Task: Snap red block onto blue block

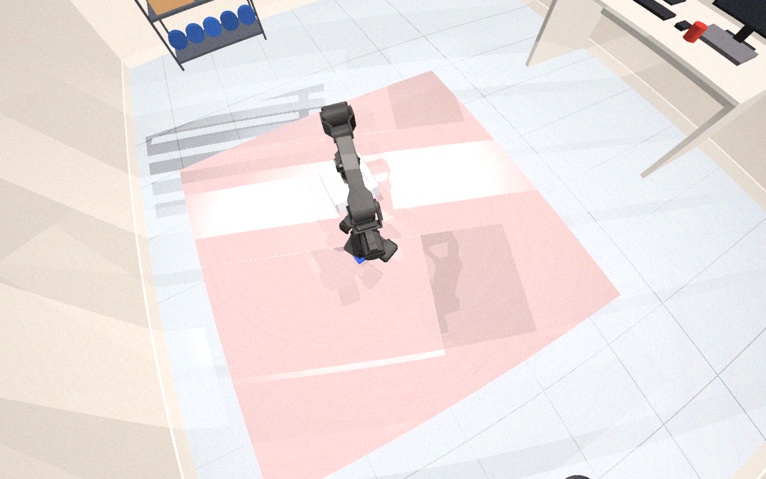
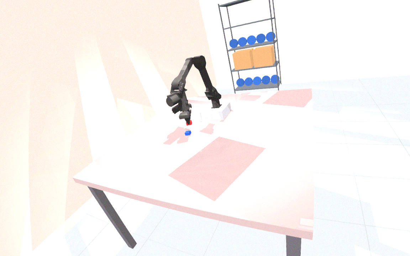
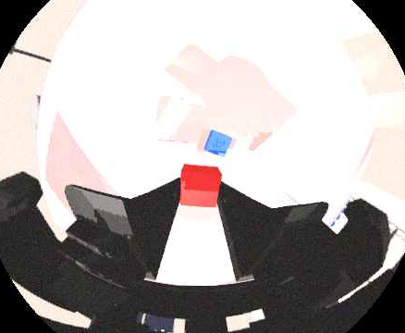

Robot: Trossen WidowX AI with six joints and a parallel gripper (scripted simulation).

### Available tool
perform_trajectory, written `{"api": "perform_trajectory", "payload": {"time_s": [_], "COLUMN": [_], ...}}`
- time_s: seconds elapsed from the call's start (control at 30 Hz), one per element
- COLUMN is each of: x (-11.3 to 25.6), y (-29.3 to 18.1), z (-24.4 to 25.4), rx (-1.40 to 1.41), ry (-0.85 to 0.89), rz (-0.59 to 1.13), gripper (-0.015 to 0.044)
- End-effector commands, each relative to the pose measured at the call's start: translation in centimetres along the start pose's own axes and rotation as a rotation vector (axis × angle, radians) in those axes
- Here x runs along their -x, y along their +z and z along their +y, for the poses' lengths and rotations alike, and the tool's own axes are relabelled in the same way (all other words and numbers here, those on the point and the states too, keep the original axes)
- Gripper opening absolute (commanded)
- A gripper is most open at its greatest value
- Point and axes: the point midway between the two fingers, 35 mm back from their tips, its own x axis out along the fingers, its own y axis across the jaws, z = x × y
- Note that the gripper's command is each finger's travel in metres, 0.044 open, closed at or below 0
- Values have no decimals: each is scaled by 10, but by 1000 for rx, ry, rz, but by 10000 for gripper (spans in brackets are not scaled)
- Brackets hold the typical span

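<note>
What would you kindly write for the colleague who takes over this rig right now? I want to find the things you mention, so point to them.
End effector (image 2: 188, 122) (image 3: 201, 187): shut on the red block (image 2: 189, 122) (image 3: 201, 186), held up in the air.
Blue block (image 1: 360, 259) (image 2: 187, 133) (image 3: 218, 142): on the table (image 1: 338, 333) (image 2: 193, 208), studs up, below the red one and not touching it.
Done: red block picked up.
Left: line it up over the blue block, press down until it clicks, let go.
Caution: in the wrist view the blocks look turned differently, so the angle probably needs correcting before pressing.
</note>
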Motion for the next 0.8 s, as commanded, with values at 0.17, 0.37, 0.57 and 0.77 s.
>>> {"api": "perform_trajectory", "payload": {"time_s": [0.17,0.37,0.57,0.77], "x": [-22,-23,-44,-47], "y": [29,31,31,31], "z": [-27,-29,-29,-29], "rx": [-247,-264,-264,-264], "ry": [-8,-8,-8,-8], "rz": [2,2,2,2], "gripper": [0,0,0,0]}}
